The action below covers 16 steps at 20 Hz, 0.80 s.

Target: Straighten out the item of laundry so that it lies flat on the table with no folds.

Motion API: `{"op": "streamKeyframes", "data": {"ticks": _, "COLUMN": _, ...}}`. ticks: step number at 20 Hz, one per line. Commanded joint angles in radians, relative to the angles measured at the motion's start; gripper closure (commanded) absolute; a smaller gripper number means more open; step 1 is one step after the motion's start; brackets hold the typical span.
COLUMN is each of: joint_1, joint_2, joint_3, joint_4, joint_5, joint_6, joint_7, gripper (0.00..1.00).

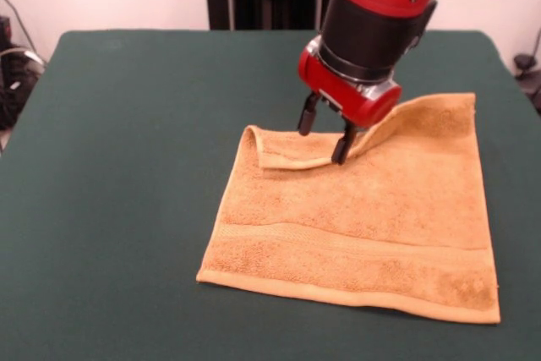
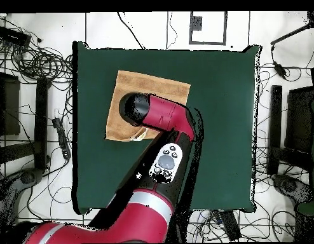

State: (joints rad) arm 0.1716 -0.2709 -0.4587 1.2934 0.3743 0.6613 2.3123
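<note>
We start at the left of the front view, where the table (image 1: 127, 166) is bare green cloth; nothing lies there that could catch the cloth. Moving right, we come to the towel (image 1: 372, 234), which lies toward the table's right side, nearer the front edge than the far one. Its near edge and its woven border band are spread flat. The far edge is not: a strip of it is folded over toward us, from the far left corner across to about the middle, and from there the hem rises in a ridge toward the far right corner.

The gripper (image 1: 325, 131) comes down on that folded strip, with its two black fingers (image 1: 308, 116) apart, one on each side of the hem and not yet closed on it. We judge this stance is meant for pinching the flap so it can be drawn back toward the table's far edge.

In the overhead view the arm hides the gripper and much of the towel, so the fold cannot be checked there.
</note>
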Motion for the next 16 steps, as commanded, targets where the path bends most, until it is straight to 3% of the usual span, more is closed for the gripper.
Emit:
{"op": "streamKeyframes", "data": {"ticks": 1, "joint_1": 0.045, "joint_2": 0.052, "joint_3": 0.04, "joint_4": -0.012, "joint_5": 0.076, "joint_6": 0.062, "joint_7": 0.343, "gripper": 0.0}}
{"op": "streamKeyframes", "data": {"ticks": 7, "joint_1": 0.075, "joint_2": 0.08, "joint_3": 0.005, "joint_4": -0.041, "joint_5": 0.122, "joint_6": 0.108, "joint_7": 0.459, "gripper": 0.0}}
{"op": "streamKeyframes", "data": {"ticks": 16, "joint_1": 0.092, "joint_2": 0.084, "joint_3": -0.015, "joint_4": -0.053, "joint_5": 0.124, "joint_6": 0.153, "joint_7": 0.494, "gripper": 0.0}}
